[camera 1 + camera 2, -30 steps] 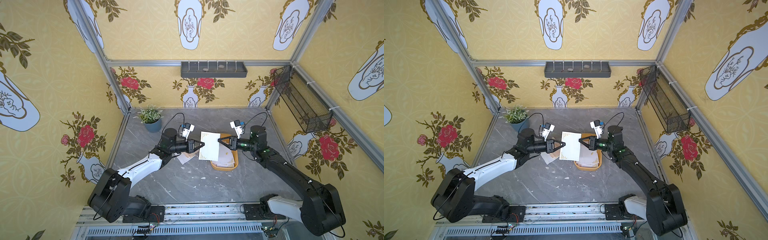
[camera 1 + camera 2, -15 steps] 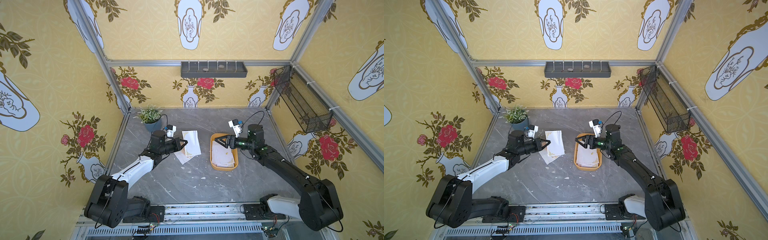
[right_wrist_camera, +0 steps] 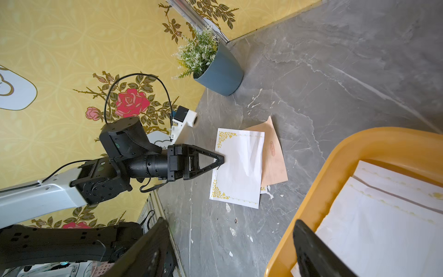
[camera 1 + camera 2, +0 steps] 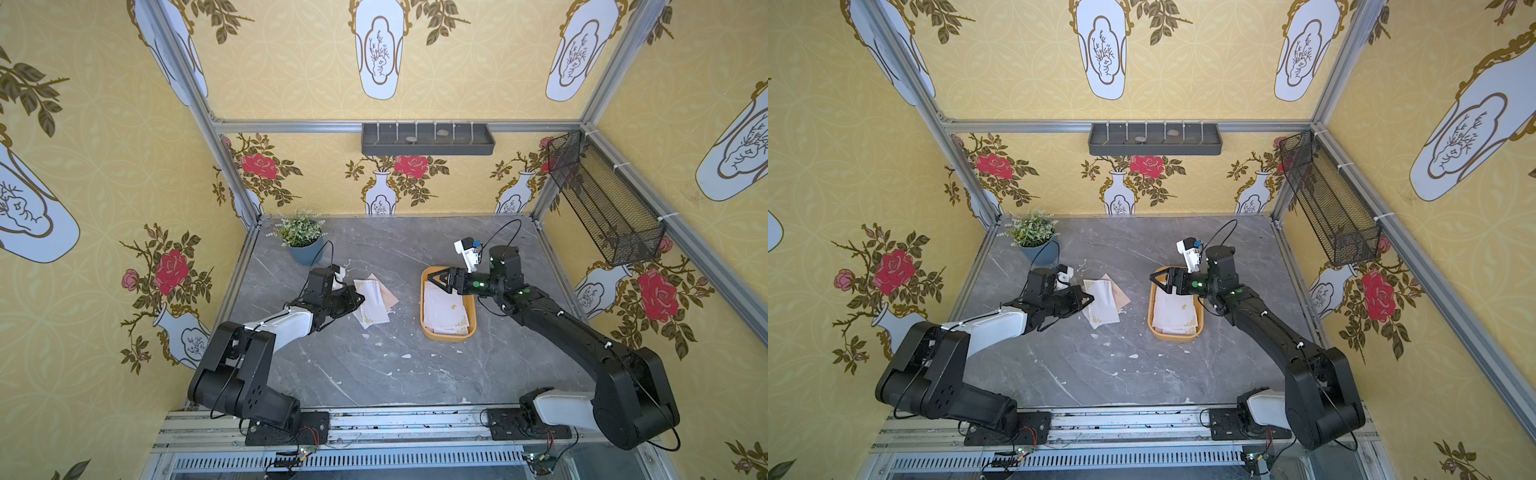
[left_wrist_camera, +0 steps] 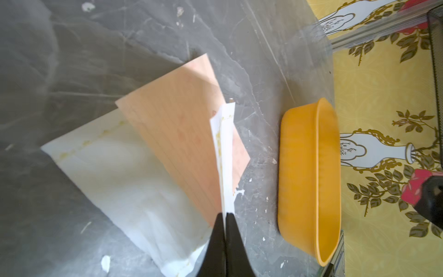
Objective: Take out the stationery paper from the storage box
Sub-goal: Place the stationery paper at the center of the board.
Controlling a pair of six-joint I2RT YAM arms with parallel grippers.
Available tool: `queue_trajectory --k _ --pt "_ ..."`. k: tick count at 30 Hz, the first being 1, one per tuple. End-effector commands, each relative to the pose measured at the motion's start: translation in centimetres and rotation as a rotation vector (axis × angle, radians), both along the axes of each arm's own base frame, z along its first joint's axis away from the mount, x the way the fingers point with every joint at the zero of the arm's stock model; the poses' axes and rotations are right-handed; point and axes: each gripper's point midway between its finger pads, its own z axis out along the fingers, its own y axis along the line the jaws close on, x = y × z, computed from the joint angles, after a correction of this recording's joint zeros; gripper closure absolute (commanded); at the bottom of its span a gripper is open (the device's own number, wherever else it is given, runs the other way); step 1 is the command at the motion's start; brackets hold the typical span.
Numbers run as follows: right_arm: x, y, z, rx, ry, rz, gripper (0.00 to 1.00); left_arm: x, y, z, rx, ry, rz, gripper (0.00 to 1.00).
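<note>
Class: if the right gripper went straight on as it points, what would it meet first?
Likely the stationery paper on the table by the left gripper; depth is unclear, so bare table might come first.

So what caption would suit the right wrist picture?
Left jaws pinch a gold-cornered sheet; more sheets lie in the yellow tray.

Matt thin stationery paper [image 3: 237, 167], smooth plastic storage box [image 5: 309, 167], glossy marbled tabletop [image 4: 374, 374]

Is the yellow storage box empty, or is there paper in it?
Not empty. White gold-trimmed sheets lie inside the storage box, seen in both top views.
</note>
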Motion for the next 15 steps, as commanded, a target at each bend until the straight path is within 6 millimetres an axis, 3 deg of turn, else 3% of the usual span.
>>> queue_trajectory --k 1,9,15 --pt "0.4 0.2 0.0 -0.017 -0.026 -0.015 0.19 0.5 0.1 -1.0 0.007 0.005 0.017 1.0" --pt "0.0 0.0 -2.2 -0.1 0.001 -0.037 0.18 0.7 1.5 -4.0 0.084 0.064 0.082 1.0" --pt "1.8 -1.8 -5.7 -0.325 0.038 -0.167 0.19 0.7 2.5 -5.0 0.149 0.104 0.117 0.96"
